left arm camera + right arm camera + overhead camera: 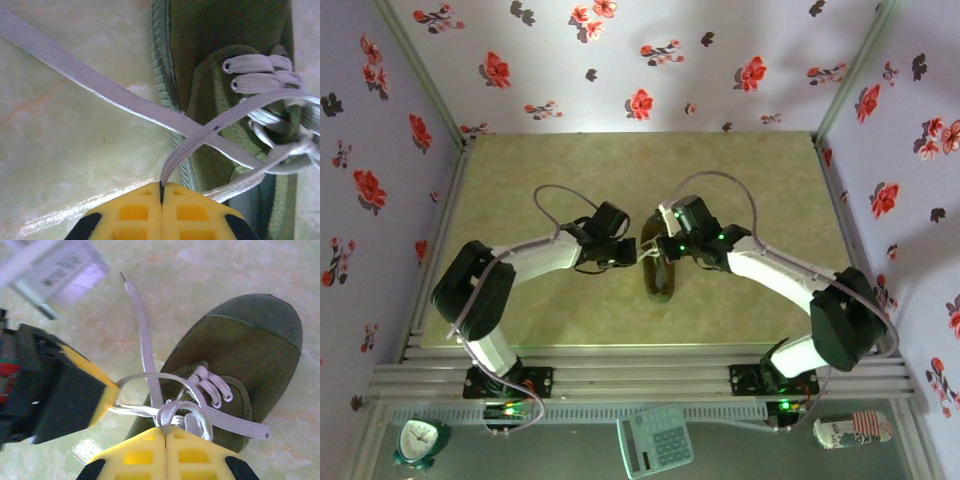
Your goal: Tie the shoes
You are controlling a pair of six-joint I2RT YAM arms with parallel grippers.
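An olive-green shoe (661, 279) lies mid-table, toe away from the arms, between my two grippers. In the left wrist view the shoe (215, 75) fills the right side, and my left gripper (161, 191) is shut on a white lace (215, 127) that curves loosely up across the shoe's side. Another lace strand (75, 75) lies slack across the table. In the right wrist view my right gripper (165, 432) is shut on a lace loop (187, 412) over the shoe (245, 345). The left gripper's yellow fingers (107, 392) hold their lace just to the left. A free lace end (140, 325) trails away.
The pale green table (750, 190) is boxed in by floral walls on three sides. On the near shelf below the arm bases sit a calculator (655, 440), a small green clock (420, 442) and a can (853, 430).
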